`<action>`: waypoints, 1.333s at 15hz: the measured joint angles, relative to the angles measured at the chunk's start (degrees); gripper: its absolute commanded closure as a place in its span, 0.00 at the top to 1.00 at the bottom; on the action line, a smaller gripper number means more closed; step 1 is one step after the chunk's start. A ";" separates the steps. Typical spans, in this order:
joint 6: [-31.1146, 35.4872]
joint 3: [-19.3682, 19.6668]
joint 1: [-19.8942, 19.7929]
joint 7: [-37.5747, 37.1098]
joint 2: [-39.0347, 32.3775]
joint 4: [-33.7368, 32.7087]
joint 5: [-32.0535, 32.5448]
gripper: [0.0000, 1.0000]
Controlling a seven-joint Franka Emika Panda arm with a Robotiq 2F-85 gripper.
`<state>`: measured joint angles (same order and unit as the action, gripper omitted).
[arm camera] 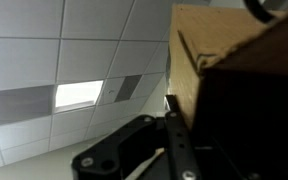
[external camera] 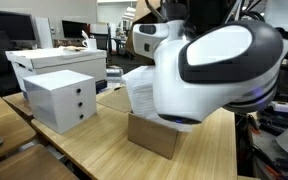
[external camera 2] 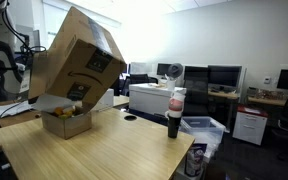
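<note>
Closed claw (arm camera: 174, 108) holds one big box (external camera 2: 76, 62) over one small box (external camera 2: 67, 124).

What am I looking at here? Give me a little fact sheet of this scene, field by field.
Setting: office with desks and monitors, around a wooden table
Gripper: shut, seemingly on an edge of the large cardboard box; the contact itself is too dark to see
Box pose: tilted, up off the table
Beneath it: small open box with items inside, too small to identify
Nearby: dark bottle, upright, apart from both boxes
Also on the table: white drawer unit
</note>
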<state>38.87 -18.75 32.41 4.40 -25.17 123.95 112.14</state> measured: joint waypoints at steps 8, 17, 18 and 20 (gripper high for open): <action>3.53 -2.30 -8.72 -15.05 2.26 -7.51 -24.16 0.06; 7.73 -1.18 -13.41 -24.75 8.27 -12.34 -43.85 0.06; 8.59 -0.77 -13.80 -26.15 9.16 -12.71 -46.15 0.06; 10.38 0.14 -14.55 -28.96 10.87 -13.31 -50.35 0.06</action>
<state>49.25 -18.61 17.86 -24.56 -14.30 110.63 61.79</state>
